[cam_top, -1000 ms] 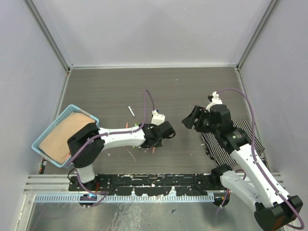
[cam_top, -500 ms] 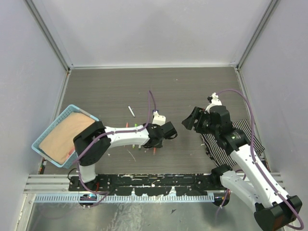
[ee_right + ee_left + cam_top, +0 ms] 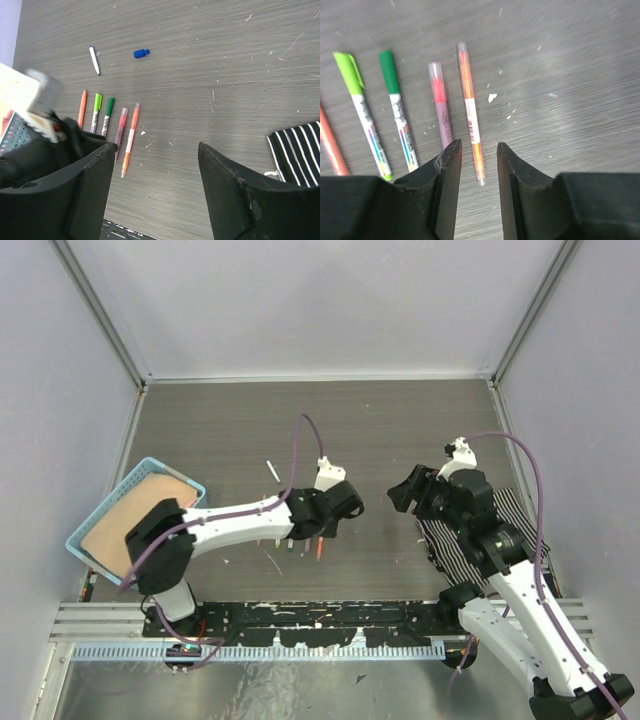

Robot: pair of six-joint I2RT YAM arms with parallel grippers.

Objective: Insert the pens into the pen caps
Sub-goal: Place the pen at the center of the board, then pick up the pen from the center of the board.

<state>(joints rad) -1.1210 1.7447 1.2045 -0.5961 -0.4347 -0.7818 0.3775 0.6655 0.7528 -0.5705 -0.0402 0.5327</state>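
Left pincer (image 3: 478, 146) parted (nothing held) above pens (image 3: 441, 107) row.

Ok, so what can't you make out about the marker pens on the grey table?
Top view: the row of thin marker pens lies mostly hidden under the white left arm.
Left wrist view: the all-orange pen is cut off by the left edge; the pink-topped mauve pen's near end is behind a black finger of the left gripper.
Right wrist view: barrel print is too small to read.
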